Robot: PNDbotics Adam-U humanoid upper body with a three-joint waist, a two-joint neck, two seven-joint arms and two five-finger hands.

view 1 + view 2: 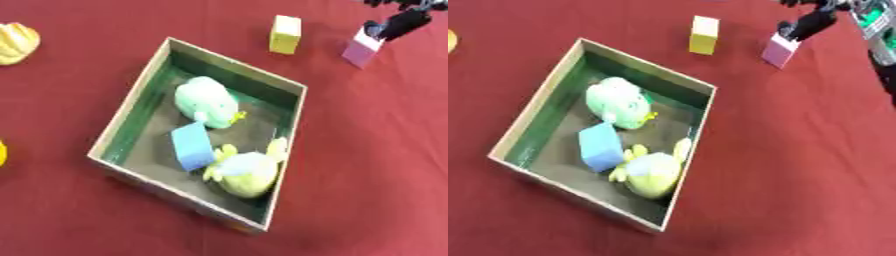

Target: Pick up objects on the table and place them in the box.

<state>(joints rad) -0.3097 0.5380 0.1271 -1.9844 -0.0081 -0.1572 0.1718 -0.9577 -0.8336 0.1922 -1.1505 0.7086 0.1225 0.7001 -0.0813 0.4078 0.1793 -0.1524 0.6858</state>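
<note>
At the far right, the right hand (401,23) reaches in from the upper corner, its dark fingers at the top of a pink block (361,48). Whether they are closed on the block or only touching it cannot be told. The block stands on the red table (367,165), tilted slightly; this looks like the pick-up step for that piece.

Just left of it, apart from the hand, a yellow block (285,34) stands upright and untouched. Nearer and to the left lies the open box (284,137), already holding a pale green plush toy (206,101), a blue block (192,146) and a yellow-green plush toy (248,172). Free floor remains along its left and far sides, so a carry from the far right should clear the rim there.

A yellowish object (16,42) sits at the far left edge. The left hand is not visible.
</note>
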